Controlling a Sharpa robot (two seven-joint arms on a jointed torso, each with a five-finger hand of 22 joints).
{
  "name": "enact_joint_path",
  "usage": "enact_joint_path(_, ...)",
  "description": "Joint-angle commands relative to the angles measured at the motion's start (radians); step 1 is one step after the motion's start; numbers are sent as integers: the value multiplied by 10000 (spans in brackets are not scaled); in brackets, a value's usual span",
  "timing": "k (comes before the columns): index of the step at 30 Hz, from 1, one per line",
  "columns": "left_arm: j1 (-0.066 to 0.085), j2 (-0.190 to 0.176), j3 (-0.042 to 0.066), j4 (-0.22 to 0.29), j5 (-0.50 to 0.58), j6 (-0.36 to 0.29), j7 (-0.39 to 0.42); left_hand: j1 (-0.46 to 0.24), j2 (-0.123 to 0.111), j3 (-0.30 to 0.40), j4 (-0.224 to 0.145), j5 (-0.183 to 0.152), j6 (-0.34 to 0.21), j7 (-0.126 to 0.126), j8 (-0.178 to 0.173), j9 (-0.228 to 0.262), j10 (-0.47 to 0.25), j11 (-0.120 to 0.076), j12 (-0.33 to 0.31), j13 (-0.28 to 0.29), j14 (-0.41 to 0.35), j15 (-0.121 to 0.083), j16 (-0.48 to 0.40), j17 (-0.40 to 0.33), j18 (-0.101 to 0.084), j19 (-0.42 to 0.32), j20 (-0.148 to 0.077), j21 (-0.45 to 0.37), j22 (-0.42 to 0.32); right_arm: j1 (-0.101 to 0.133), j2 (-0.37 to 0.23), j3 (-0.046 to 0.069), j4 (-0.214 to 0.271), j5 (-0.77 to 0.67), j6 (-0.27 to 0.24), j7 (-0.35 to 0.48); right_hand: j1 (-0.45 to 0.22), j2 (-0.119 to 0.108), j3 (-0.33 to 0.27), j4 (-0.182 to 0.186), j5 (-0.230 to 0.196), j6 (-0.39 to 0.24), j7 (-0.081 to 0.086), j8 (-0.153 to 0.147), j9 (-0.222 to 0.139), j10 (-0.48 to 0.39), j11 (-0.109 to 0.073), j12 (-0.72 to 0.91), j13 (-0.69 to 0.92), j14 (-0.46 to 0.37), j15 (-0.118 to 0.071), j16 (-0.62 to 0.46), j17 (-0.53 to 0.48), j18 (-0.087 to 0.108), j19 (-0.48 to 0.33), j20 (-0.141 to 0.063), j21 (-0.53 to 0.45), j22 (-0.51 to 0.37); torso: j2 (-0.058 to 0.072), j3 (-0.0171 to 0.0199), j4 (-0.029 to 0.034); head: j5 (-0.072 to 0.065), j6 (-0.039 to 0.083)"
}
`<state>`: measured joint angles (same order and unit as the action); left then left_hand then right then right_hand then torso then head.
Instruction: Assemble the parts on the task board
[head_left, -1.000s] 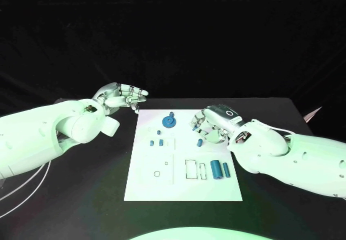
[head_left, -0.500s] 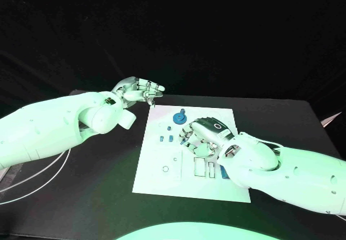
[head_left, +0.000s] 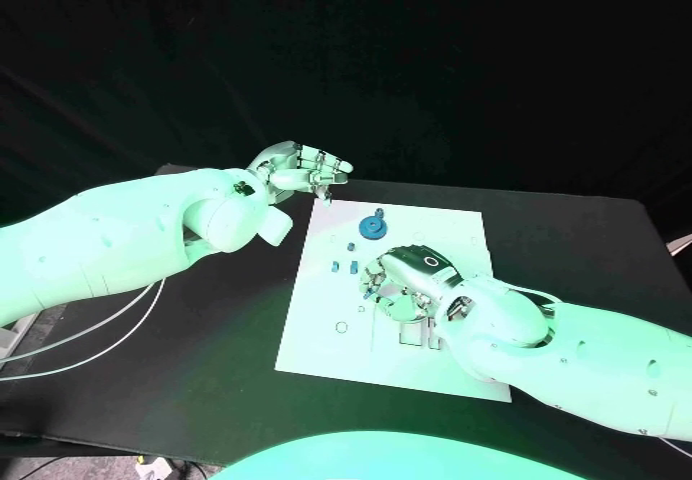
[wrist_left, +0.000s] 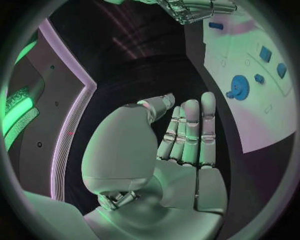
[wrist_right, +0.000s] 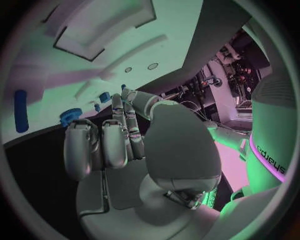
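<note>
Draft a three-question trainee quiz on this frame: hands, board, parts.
1. True or false: the left hand rests flat on the middle of the task board.
2. Which hand hangs over the board's middle, above the small blue parts? A) left B) right C) neither
3. Fill in: the blue gear lies near the board's ___ edge, far or near, as seen from the robot.

Key
1. False: it is off the board, at its far left corner, holding nothing, as the left wrist view shows.
2. B: the right hand.
3. Far.
</note>
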<state>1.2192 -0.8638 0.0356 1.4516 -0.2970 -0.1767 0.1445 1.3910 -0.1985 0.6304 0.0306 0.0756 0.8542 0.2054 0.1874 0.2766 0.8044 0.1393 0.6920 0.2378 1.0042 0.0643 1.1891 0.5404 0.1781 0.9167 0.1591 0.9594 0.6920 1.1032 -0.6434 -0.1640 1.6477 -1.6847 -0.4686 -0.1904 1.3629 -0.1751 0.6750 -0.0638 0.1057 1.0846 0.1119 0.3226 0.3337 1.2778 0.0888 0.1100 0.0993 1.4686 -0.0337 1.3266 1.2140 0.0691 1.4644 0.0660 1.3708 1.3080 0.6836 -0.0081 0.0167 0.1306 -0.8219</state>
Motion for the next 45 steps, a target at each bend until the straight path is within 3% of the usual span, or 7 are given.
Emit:
enact_joint_path(1,9,37,6,4,-25,181,72,7,96,-49,15,-4,2,19,-31,-8,8,-11,39,-11,68,-8,48,13,75,45,-11,53,-2,-60,70,-7,-37,-147,317,-78,-13,88,15,-20,52,22,13,62,8,550,-502,3,504,398,-66,32,1,-130,144,-46,-25,356,3,5,0,79,-99)
enact_joint_path(21,12,76,5,-18,-28,170,75,-26,95,-73,54,-12,7,23,-34,-10,-13,-4,36,-27,69,0,56,20,74,55,-12,49,-8,-200,249,-33,-138,-303,611,-284,-26,90,23,-26,47,13,21,58,14,544,-496,-6,512,395,-62,22,-21,-127,138,-45,-33,347,1,8,1,152,-166)
enact_joint_path(45,14,62,5,-25,-28,262,-39,-76,94,-106,111,-21,7,20,-39,-13,-25,-3,40,-40,68,5,64,26,72,58,-6,31,-23,-247,413,-51,-194,-544,970,-624,-33,88,30,-37,47,10,24,57,22,543,-494,-12,522,397,-59,32,-11,-127,136,-44,-34,348,3,4,7,147,-196)
